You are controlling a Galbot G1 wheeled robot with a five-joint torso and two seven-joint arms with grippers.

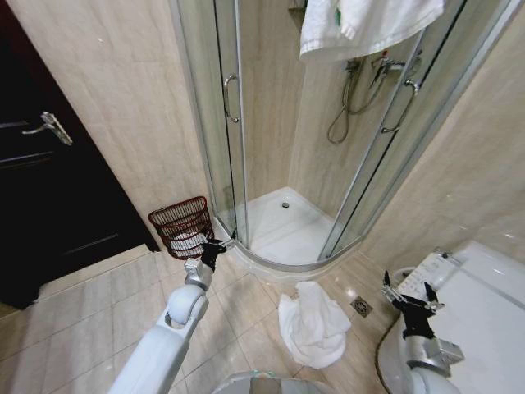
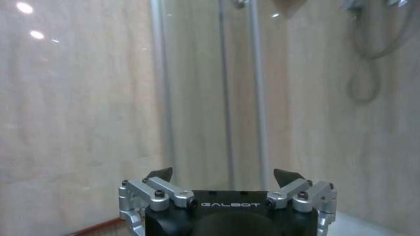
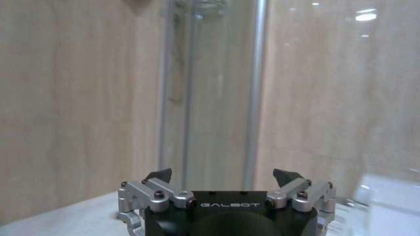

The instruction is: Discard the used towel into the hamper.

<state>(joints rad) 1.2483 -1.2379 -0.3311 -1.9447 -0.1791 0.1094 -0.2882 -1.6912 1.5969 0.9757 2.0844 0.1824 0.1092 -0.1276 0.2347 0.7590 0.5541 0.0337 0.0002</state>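
Glass-walled curved shower enclosure with white tray (image 1: 283, 226) is seen across the upper centre of the head view. A white terry towel hung over the enclosure top (image 1: 361, 25) sits at the upper right; risk that it gets mistaken for the target.

White toilet with closed lid (image 1: 484, 304) is seen at the lower right. The right gripper (image 1: 408, 297) is held just above its near edge, fingers spread, nothing held. A low swing toward the floor could clip the porcelain.

The used towel, a crumpled white cloth heap on the beige floor tiles (image 1: 312, 322), lies at lower centre, between the two arms and near the small square floor drain (image 1: 361, 306). A loose heap is judged likely to be pinched by one fold only; trailing cloth could then drag or slip out in transit.

The hamper, a small round dark reddish-brown wire basket (image 1: 182, 227), stands at centre left against the wall, beside the shower's door frame. Something white is already seen inside. It is judged light and narrow-mouthed: a draped towel could catch the rim or tip it.

The left gripper (image 1: 215, 250) is parked just beside the hamper, fingers spread and empty (image 2: 223, 179). It could knock the basket when moved.
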